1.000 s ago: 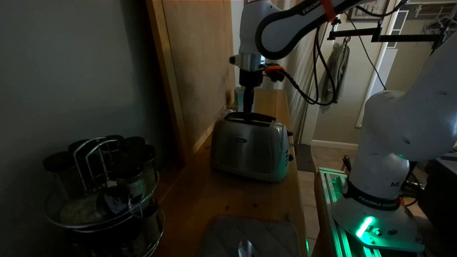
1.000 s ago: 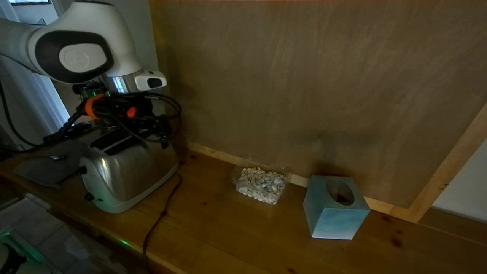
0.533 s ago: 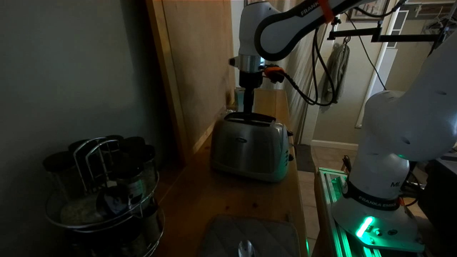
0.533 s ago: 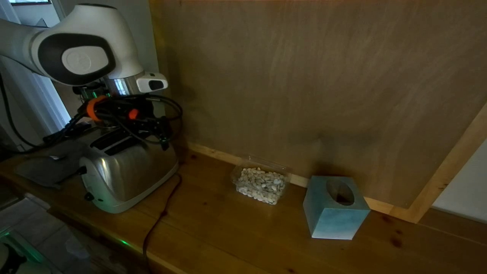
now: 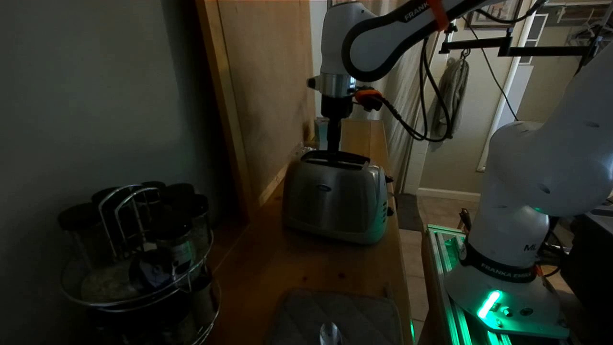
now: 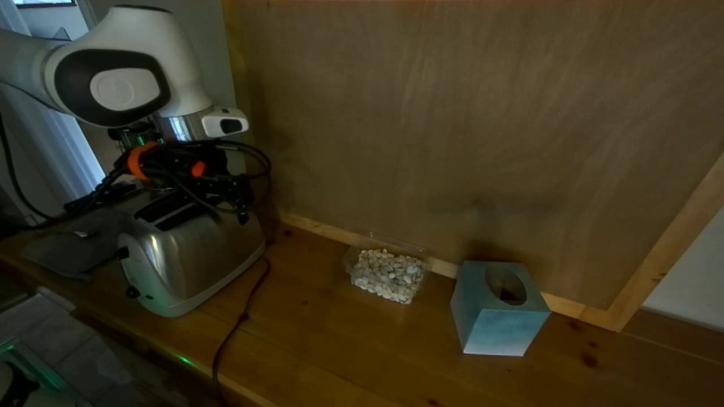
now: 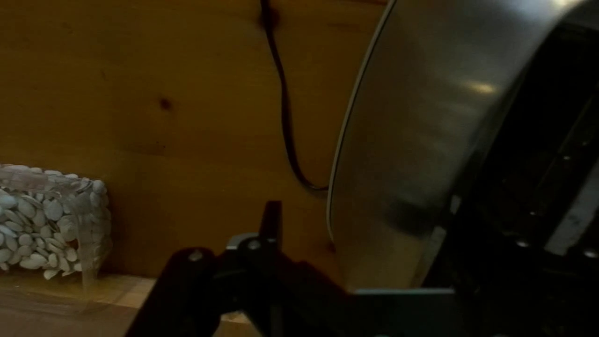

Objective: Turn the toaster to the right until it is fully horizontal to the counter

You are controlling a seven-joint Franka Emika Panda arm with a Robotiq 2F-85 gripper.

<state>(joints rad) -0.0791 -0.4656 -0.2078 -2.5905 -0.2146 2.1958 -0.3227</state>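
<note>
One silver toaster (image 5: 330, 203) stands upright on your brown wooden counter (image 5: 268, 268), its long logo side facing near and set across the counter's length at a slight slant, with the knobbed end close by the right edge in an exterior view. Your gripper (image 5: 334, 145) points straight down at the toaster's top, toward the far side of the slots. You have its jaws spread: in the wrist view a dark finger (image 7: 271, 222) stands off to the left of the toaster's metal side, with brown wood showing between them. The opposite finger is lost in the dark around the slots, so you cannot tell whether it touches anything. In an exterior view, a thin dark cord (image 6: 243, 317) curves from the toaster's base toward the near edge of the counter. To the right of it you see a clear box (image 6: 404, 247) of pale seed-like pieces (image 6: 390, 274) by the foot of the wooden panel (image 6: 481, 113), and farther right a blue box (image 6: 500, 330) with an oval opening on top. Nearer than the toaster, in an exterior view, you find a grey quilted mat (image 5: 299, 314) with a shiny spoon (image 5: 330, 334) on it, and to the left a round wire rack (image 5: 107, 304) holding dark-lidded jars (image 5: 175, 227). A grey towel (image 5: 452, 96) hangs well apart, at the far right.
</note>
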